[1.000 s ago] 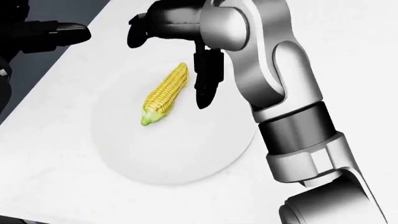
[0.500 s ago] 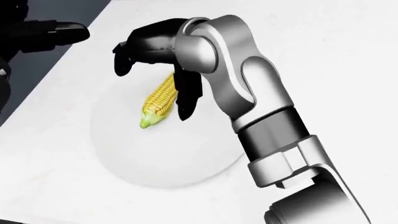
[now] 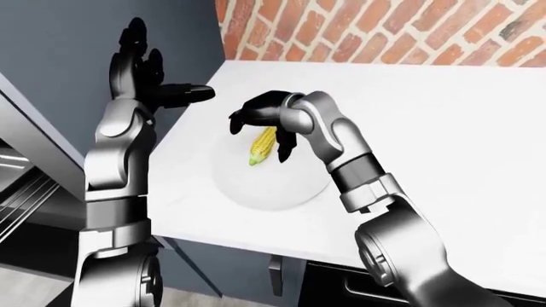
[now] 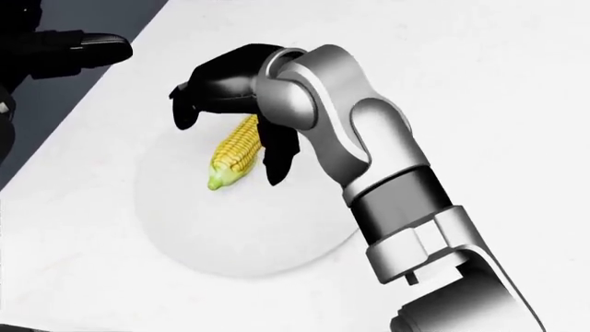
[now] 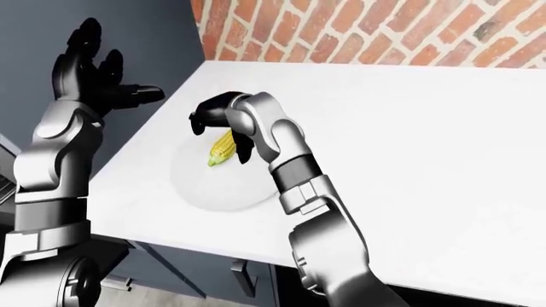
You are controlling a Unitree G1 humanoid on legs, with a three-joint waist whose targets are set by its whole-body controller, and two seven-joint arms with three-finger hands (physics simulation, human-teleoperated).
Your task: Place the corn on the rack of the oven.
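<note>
A yellow corn cob [image 4: 230,155] lies on a white plate [image 4: 249,235] on the white counter, its green stub pointing to the lower left of the head view. My right hand [image 4: 227,142] hovers over the cob's upper end, open. One black finger [image 4: 279,155] hangs to the right of the cob, and the others [image 4: 185,104] curl on its left with a gap. My left hand [image 3: 145,73] is raised beside the counter's left edge, open with fingers spread and holding nothing. Oven rack bars [image 3: 21,192] show at the left edge of the left-eye view.
A brick wall [image 3: 384,29] runs along the top of the counter [image 3: 443,128]. A dark grey cabinet side [image 3: 51,57] stands to the left of the counter. The counter's near edge [image 3: 256,246] runs below the plate.
My right hand has come down and to the left over the corn, its fingers now either side of the upper end. The corn and my left hand have stayed put.
</note>
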